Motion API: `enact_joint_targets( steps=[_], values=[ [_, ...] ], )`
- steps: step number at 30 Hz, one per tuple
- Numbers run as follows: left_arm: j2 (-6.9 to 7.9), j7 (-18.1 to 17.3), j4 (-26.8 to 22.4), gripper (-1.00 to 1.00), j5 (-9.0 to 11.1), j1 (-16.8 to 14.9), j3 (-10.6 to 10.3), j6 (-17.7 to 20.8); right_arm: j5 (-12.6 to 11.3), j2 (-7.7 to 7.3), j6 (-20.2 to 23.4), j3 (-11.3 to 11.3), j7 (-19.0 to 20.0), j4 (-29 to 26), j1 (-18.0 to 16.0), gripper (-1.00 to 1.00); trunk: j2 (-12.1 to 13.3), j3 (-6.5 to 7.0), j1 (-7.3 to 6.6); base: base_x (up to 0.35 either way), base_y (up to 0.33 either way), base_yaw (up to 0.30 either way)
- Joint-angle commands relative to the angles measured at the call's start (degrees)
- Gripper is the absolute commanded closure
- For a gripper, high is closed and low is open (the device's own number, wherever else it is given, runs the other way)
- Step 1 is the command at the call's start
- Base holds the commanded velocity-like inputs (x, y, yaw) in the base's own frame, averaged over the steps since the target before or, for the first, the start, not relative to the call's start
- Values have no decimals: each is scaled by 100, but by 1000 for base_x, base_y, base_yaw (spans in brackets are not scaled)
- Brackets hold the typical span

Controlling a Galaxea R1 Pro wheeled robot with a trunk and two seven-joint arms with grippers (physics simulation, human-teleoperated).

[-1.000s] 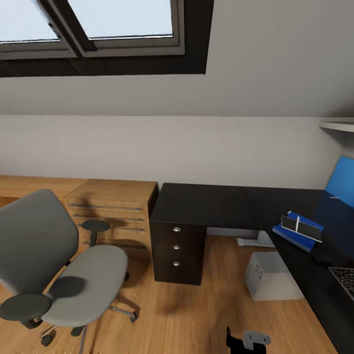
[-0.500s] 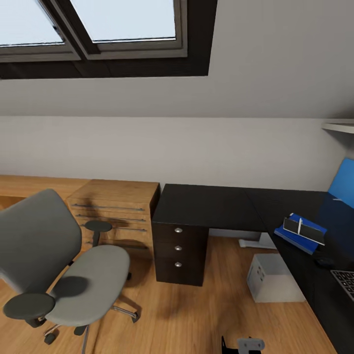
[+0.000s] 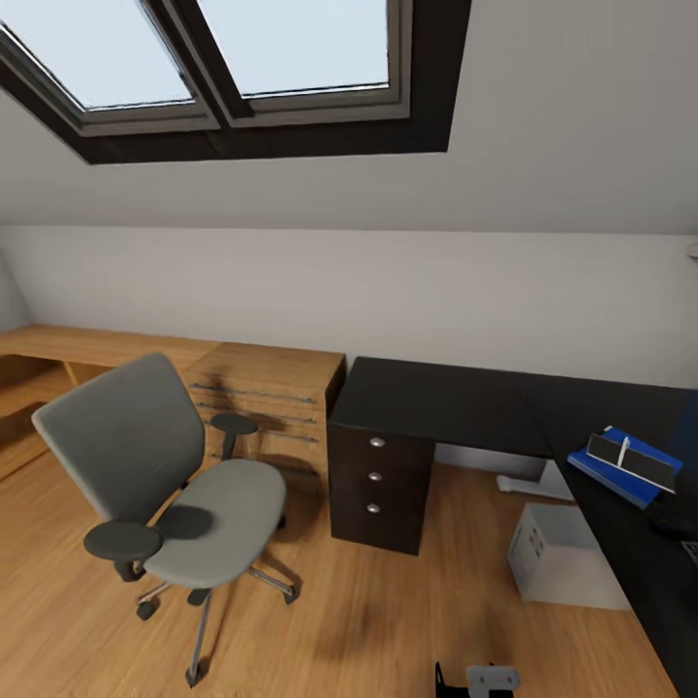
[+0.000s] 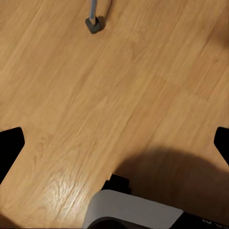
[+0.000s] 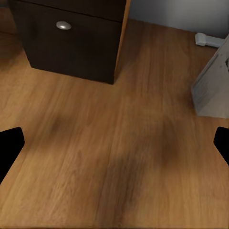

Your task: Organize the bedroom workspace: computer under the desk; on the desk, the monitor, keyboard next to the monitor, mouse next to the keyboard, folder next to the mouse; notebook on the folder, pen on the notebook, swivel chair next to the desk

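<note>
The grey swivel chair [image 3: 179, 480] stands on the wood floor, left of the black desk [image 3: 436, 402] and apart from it. On the desk's right wing lies the blue folder [image 3: 613, 475], with the dark notebook [image 3: 635, 460] on it and the white pen [image 3: 623, 449] on top. The dark mouse [image 3: 674, 526] sits nearer on the desk. The silver-grey computer [image 3: 567, 562] stands on the floor under that wing. The monitor and all but a corner of the keyboard are out of view. My left gripper [image 4: 114, 143] is open over bare floor near a chair castor [image 4: 94, 24]. My right gripper [image 5: 114, 143] is open above the floor.
The black three-drawer unit [image 3: 378, 480] holds up the desk's left end, seen close as drawer unit [image 5: 71, 38] beside the computer [image 5: 214, 81]. An oak dresser [image 3: 267, 397] and a low oak bench [image 3: 87, 344] line the wall. Sloped ceiling with skylight [image 3: 242, 58] above.
The camera has swung left and pulled back, so the chair sits nearer the middle and the desk's right end is cut off. None of the things themselves moved.
</note>
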Motion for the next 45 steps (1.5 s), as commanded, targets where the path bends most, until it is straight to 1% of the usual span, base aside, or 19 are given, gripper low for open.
enact_joint_targets(
  steps=[1,8,13,19,22,23,24,25,26,27,28,30,31,32,34,37,38,40,45],
  values=[
    [5,34,-4,-100,40,-5,-49,-24,94,-9,-20,-42,-30,7,-6,-100,-4,-7,0,-29,-153,279],
    [28,33,-3,-100,39,-5,-49,-49,370,-13,-89,-41,-31,11,14,-100,-4,-7,0,-10,-63,279],
    [46,36,-3,-100,41,-5,-45,-60,440,-16,-179,-41,-31,12,27,-100,-4,-7,0,-2,-10,280],
    [71,42,-3,-100,48,-5,-32,-72,447,-26,-195,-41,-31,19,29,-100,-4,-7,0,0,-1,280],
    [88,42,44,-100,49,-5,-11,-194,443,-32,-203,-41,-31,14,30,-100,-4,-7,0,0,0,280],
    [141,42,283,-100,58,-5,-6,-699,449,-33,-219,-41,-32,13,77,-100,-4,-7,0,0,0,280],
    [149,42,377,-100,62,-5,-9,-942,450,-42,-226,-41,-33,10,120,-100,-4,-7,0,0,0,280],
    [152,42,433,-100,61,-5,-12,-1071,450,-48,-236,-41,-33,9,144,-100,-4,-7,0,0,0,280],
    [153,42,572,-100,59,-5,-16,-1336,450,-65,-285,-41,-32,7,198,-100,-4,-7,0,0,0,280],
    [148,37,1015,-100,43,-5,-31,-2009,451,-168,-636,-41,-32,6,399,-100,-4,-7,0,0,0,279],
    [144,29,1176,-100,36,-5,-37,-2253,451,-227,-847,-41,-31,8,503,-100,-4,-7,0,0,0,279],
    [138,3,1312,-100,32,-5,-42,-2485,449,-283,-1064,-41,-31,10,602,-100,-4,-7,0,0,0,280],
    [124,-90,1517,-100,27,-5,-51,-2955,445,-359,-1451,-41,-32,11,748,-100,-4,-7,0,0,0,279],
    [121,-118,1561,-100,27,-5,-54,-3077,444,-370,-1533,-41,-32,11,773,-100,-4,-7,0,0,0,279],
    [100,-212,1712,-100,27,-5,-60,-3564,443,-392,-1774,-41,-31,15,832,-100,-4,-7,0,0,0,279],
    [70,-261,1785,-100,30,2,-59,-3998,441,-392,-1892,-41,-32,18,856,-100,-4,-7,0,0,0,280],
    [56,-285,1814,-100,30,70,-62,-4333,436,-382,-1944,-41,-34,20,868,-100,-4,-7,0,0,0,279],
    [43,-288,1824,-100,29,115,-64,-4459,432,-367,-1949,-41,-34,20,870,-100,-4,-7,0,0,0,279],
    [-14,-299,1832,-100,31,154,-66,-4549,426,-319,-1946,-43,-36,21,875,-100,-4,-7,0,0,0,280]
  ],
)
